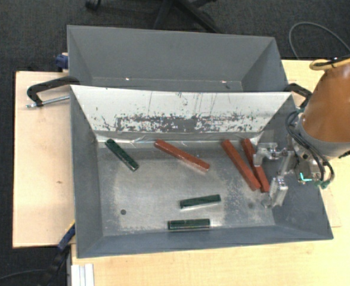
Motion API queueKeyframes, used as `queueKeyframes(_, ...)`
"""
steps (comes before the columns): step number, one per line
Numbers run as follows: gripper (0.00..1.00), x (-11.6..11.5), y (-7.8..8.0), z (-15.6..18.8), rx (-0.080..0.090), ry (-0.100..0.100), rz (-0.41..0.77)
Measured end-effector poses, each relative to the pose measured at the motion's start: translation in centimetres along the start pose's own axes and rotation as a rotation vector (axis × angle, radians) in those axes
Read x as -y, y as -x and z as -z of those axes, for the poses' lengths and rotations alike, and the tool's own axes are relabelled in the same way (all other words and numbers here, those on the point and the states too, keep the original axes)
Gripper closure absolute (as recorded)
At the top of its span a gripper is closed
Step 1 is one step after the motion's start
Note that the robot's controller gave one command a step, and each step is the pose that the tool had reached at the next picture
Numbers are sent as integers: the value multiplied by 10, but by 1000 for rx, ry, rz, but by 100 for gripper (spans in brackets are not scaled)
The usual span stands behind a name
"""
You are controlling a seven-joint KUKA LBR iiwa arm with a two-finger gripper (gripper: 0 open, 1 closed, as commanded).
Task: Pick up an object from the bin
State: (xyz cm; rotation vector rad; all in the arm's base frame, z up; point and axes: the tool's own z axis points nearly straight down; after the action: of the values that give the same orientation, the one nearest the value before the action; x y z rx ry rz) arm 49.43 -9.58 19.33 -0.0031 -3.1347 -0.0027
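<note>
End effector sits low at the right side of the grey metal bin, close to the right wall and just beside a pair of long flat red bars. The nearer red bar and its twin lie slanted and close together, their lower ends converging near the end effector. The two fingers read as spread apart with nothing visibly between them, so no grasp yet. Can't tell whether a tip touches the nearer bar. My read on the likely target is the nearer bar, since it's closest. To do this well, shift left until the bar's narrow width sits between the tips, and keep the closing line across the bar, not along it. Go fully down to the floor before closing. The twin is tight alongside, so a tip could land on top of it or wedge both bars. The wall on the right leaves little room to correct. The rest is well apart and no obstacle: a third red bar mid-bin, one dark green flat bar at the back left, and two more near the front.
</note>
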Motion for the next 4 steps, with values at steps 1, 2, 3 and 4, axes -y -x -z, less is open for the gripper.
queueKeyframes(1,0,0,2,4,9,-1,2)
queueKeyframes(2,0,-33,11,-43,11,-2,98)
queueKeyframes(3,0,-109,19,-56,11,-1,81)
queueKeyframes(4,0,-118,21,-57,12,0,114)
